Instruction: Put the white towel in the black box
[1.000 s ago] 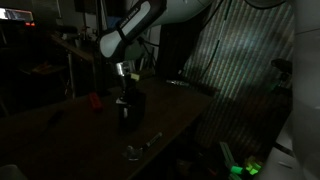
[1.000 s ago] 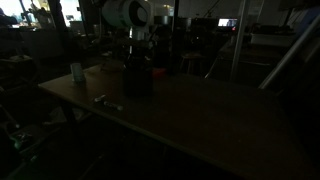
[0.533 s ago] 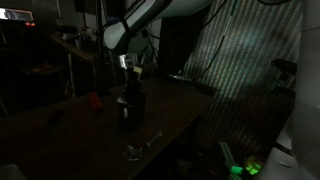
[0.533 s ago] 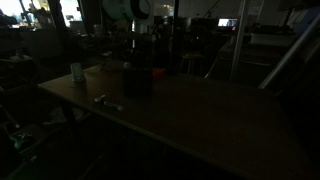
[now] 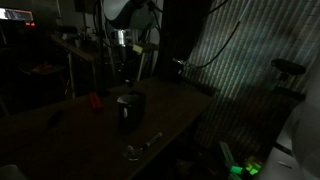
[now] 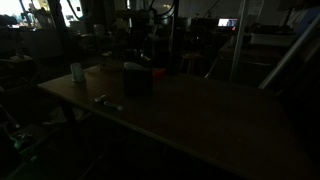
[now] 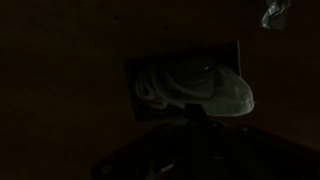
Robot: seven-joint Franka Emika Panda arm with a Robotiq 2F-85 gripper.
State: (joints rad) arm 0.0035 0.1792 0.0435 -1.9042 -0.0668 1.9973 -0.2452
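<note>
The black box (image 5: 130, 110) stands on the dark table in both exterior views (image 6: 138, 80). In the wrist view the white towel (image 7: 205, 92) lies crumpled inside the box (image 7: 133, 75), and one fold bulges over a side. My gripper (image 5: 124, 48) hangs well above the box and holds nothing that I can see. In the wrist view its fingers (image 7: 203, 122) are only a dark silhouette below the towel, and they are shut. The scene is very dark.
A small red object (image 5: 94, 100) lies beside the box and also shows in an exterior view (image 6: 158, 72). A pale cup (image 6: 77, 72) stands near a table corner. A metallic item (image 5: 141, 148) lies by the table's edge. Cluttered shelves stand behind.
The gripper has risen straight up from just above the box to well clear of it. The towel stays in the box.
</note>
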